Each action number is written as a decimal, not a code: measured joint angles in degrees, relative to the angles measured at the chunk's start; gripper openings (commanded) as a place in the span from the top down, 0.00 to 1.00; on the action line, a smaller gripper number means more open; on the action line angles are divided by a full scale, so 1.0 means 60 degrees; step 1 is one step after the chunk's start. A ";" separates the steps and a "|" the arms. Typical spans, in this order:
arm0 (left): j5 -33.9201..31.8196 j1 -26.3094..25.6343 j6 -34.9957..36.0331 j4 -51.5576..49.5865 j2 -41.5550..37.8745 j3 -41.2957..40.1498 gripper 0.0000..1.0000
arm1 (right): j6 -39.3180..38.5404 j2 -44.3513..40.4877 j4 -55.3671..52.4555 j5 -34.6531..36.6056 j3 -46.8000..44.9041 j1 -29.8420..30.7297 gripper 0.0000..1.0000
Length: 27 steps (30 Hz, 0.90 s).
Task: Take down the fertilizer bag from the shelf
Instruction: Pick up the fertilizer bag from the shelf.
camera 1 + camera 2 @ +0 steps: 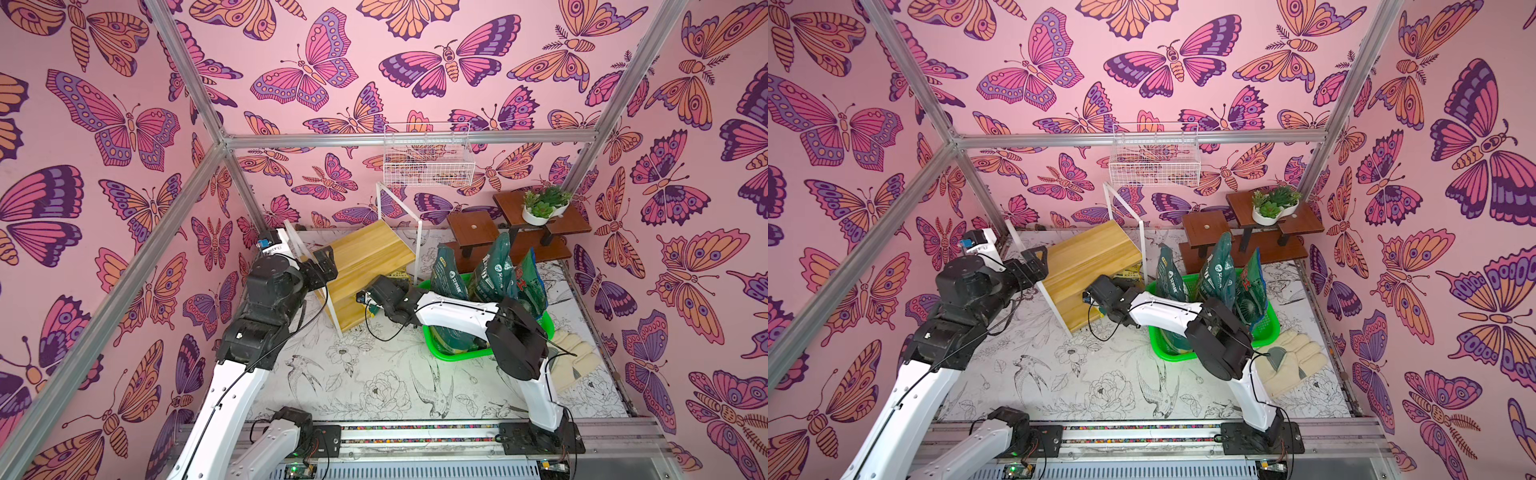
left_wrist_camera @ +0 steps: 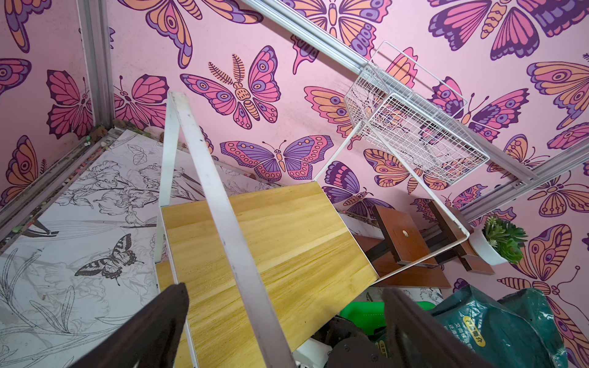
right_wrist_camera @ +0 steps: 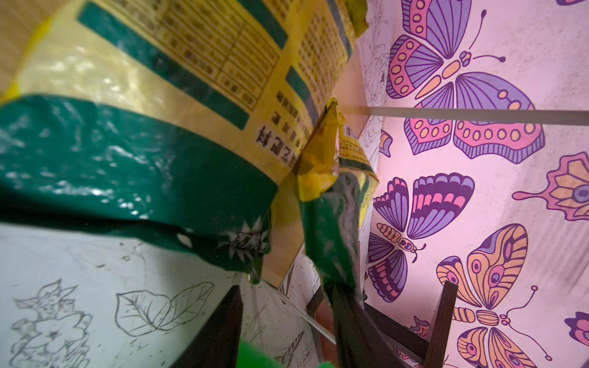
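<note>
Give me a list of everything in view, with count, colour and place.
shelf: one, pale yellow boards, white frame, back of table
fertilizer bag: one, yellow and green, under the shelf's upper board
upright bags: three, dark green, in green basket
green basket: one, right of shelf
wire basket: one, white, back rail
plant stand: one, dark brown, rear right
succulent pot: one, white, on plant stand
glove: at least one, cream, beside green basket
table: one, floral cloth
left gripper: open, black, astride shelf frame
right gripper: open, black, at fertilizer bag

Crinkled yellow-green fertilizer bag (image 3: 143, 95) rests against the pale-wood shelf (image 1: 365, 257).
</note>
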 measured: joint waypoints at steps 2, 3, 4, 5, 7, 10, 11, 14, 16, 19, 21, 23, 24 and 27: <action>0.0000 0.0000 0.0000 0.0000 0.0000 0.0025 0.00 | -0.0117 0.0036 0.0066 0.0062 0.0036 -0.0026 0.50; 0.0000 0.0000 -0.0004 0.0004 0.0000 0.0033 0.00 | -0.0149 0.0051 0.0091 0.0069 0.0055 -0.0026 0.50; 0.0000 0.0000 -0.0007 0.0004 0.0000 0.0036 0.00 | -0.0171 0.0055 0.0109 0.0073 0.0055 -0.0026 0.50; 0.0000 0.0000 -0.0018 0.0004 0.0000 0.0040 0.00 | -0.0189 0.0055 0.0124 0.0076 0.0055 -0.0029 0.50; 0.0000 0.0000 -0.0033 0.0004 0.0004 0.0040 0.00 | -0.0262 0.0055 0.0200 0.0120 0.0055 -0.0026 0.50; 0.0000 0.0000 -0.0036 0.0004 0.0044 0.0051 0.00 | -0.0390 0.0055 0.0324 0.0189 0.0055 -0.0011 0.49; 0.0000 0.0000 -0.0036 0.0004 0.0066 0.0058 0.00 | -0.0419 0.0055 0.0375 0.0215 0.0055 -0.0004 0.49; 0.0000 0.0000 -0.0040 0.0000 0.0146 0.0066 0.00 | -0.0543 0.0055 0.0583 0.0313 0.0055 0.0062 0.46; 0.0000 0.0000 -0.0040 0.0000 0.0171 0.0069 0.00 | -0.0597 0.0055 0.0688 0.0379 0.0055 0.0102 0.45; 0.0004 0.0000 -0.0040 0.0000 0.0182 0.0091 0.00 | -0.0637 0.0055 0.0805 0.0455 0.0055 0.0149 0.45; 0.0004 0.0000 -0.0040 -0.0004 0.0189 0.0127 0.00 | -0.0659 0.0055 0.0838 0.0474 0.0055 0.0149 0.45; 0.0033 0.0000 -0.0069 -0.0004 0.0215 0.0193 0.00 | -0.0659 0.0055 0.0849 0.0470 0.0055 0.0135 0.45; 0.0044 0.0000 -0.0084 0.0000 0.0237 0.0222 0.00 | -0.0659 0.0055 0.0849 0.0459 0.0055 0.0127 0.45; 0.0091 0.0000 -0.0149 0.0000 0.0270 0.0237 0.00 | -0.0659 0.0069 0.0852 0.0412 0.0055 0.0040 0.45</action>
